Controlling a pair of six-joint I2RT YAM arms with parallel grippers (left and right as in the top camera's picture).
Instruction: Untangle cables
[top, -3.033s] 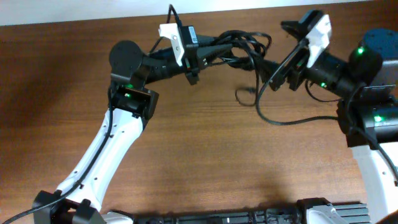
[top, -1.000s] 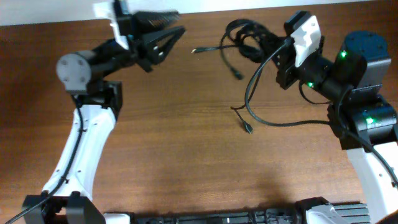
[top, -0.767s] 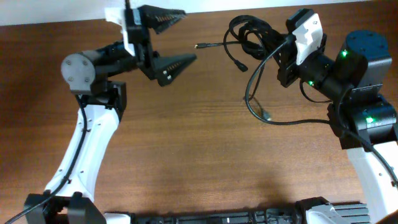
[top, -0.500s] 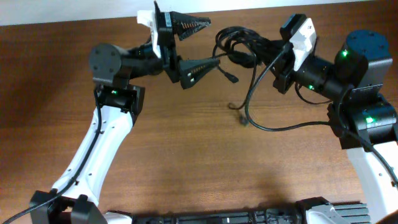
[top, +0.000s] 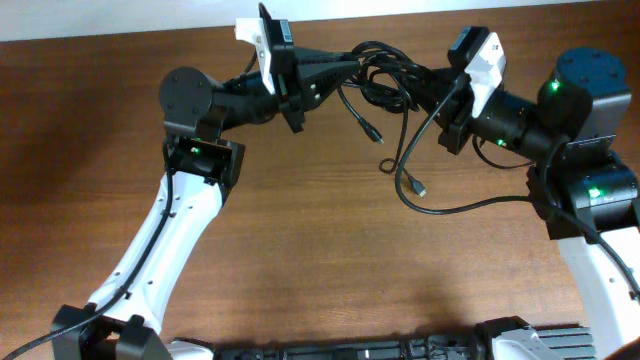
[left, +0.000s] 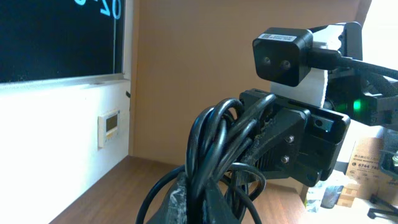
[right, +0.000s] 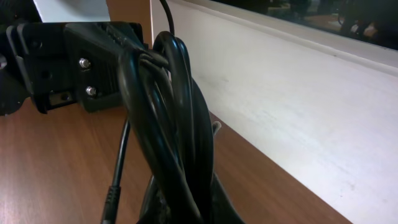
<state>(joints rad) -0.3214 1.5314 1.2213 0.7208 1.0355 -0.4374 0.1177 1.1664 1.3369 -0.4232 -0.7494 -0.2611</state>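
My left gripper (top: 345, 72), spread wide a moment ago, now pinches the cables (top: 388, 72) at upper centre, opposite my right gripper (top: 428, 95) clamped on the same bundle, so pulling apart can begin.

Cables (top: 388, 72) block far ctr; near tbl (top: 300, 255) free.

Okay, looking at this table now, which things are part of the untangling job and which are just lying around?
Part of the job:
- cables, bunched in loops between the arms
- left claw, shut on the bundle
- right claw, shut on the bundle

Just there:
- table
- wall panel
- boxes in the background
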